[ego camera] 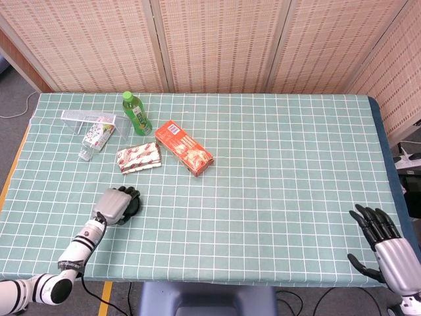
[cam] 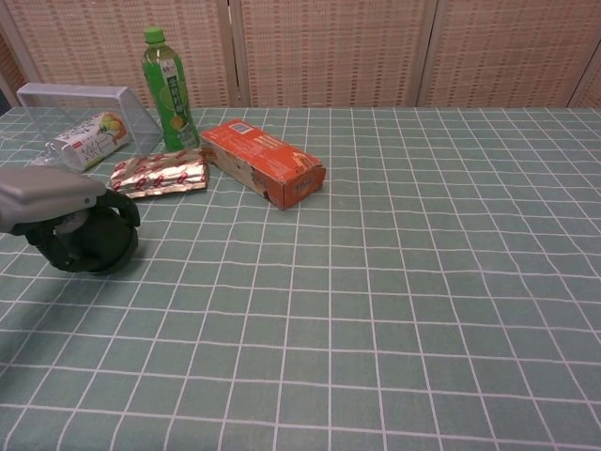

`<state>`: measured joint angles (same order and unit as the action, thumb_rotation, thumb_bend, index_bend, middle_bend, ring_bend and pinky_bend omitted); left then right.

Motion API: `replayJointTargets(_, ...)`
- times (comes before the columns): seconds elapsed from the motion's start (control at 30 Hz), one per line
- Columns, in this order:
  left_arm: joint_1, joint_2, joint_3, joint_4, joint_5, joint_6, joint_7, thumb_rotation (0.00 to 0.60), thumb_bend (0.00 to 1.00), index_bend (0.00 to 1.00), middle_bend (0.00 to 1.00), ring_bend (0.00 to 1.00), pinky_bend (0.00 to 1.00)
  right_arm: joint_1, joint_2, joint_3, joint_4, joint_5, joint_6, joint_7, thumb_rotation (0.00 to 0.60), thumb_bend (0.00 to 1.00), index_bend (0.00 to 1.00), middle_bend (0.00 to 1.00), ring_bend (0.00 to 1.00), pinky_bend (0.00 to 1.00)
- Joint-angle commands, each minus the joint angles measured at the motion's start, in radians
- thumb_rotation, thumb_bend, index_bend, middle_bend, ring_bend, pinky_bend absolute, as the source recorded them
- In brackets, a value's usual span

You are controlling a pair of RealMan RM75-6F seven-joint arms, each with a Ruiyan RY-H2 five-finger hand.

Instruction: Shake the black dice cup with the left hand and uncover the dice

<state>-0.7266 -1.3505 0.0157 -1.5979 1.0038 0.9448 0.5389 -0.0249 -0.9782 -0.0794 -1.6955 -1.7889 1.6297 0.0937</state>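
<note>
The black dice cup [cam: 94, 241] is gripped from above by the left hand [ego camera: 113, 204], mouth down near the table's [ego camera: 276, 184] front-left corner; uncovering evidently remains, no dice seen.

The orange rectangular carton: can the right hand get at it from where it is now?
Probably not easily: the right hand sits at the table's near right corner, far from the orange rectangular carton, though nothing lies between them.

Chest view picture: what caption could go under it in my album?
Robot's left hand grips the round black dice cup on the green checked tablecloth.
</note>
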Motion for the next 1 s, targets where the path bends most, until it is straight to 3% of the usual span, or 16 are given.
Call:
replayJointTargets(0.03,0.0,-0.01,0.01,0.013,0.008,-0.015,0.004,0.6,0.5,0.18,0.37,0.33,0.46,-0.003,0.004,0.0,0.002,-0.004,0.01,0.01,0.6,0.2,0.0,0.0,0.0,0.0)
replayJointTargets(0.2,-0.012,-0.021,0.021,0.023,-0.019,-0.049,0.039,0.6,0.48,0.01,0.21,0.16,0.35,-0.005,0.009,-0.002,0.006,-0.01,0.017,0.019,0.6,0.2,0.0,0.0,0.0,0.0)
replayJointTargets(0.4,-0.023,-0.004,0.029,0.015,-0.016,-0.078,0.043,0.6,0.47,0.0,0.01,0.0,0.2,-0.006,0.007,-0.001,0.007,-0.012,0.018,0.014,0.6,0.2,0.0,0.0,0.0,0.0)
replayJointTargets(0.6,-0.029,0.007,0.036,0.017,0.005,-0.104,0.025,0.6,0.46,0.0,0.0,0.0,0.1,-0.006,0.002,-0.002,0.005,-0.017,0.017,0.006,0.6,0.2,0.0,0.0,0.0,0.0)
replayJointTargets(1.0,-0.028,-0.024,0.022,0.048,0.075,-0.1,-0.031,0.6,0.43,0.0,0.0,0.0,0.06,-0.006,0.002,-0.002,0.007,-0.018,0.018,0.009,0.6,0.2,0.0,0.0,0.0,0.0)
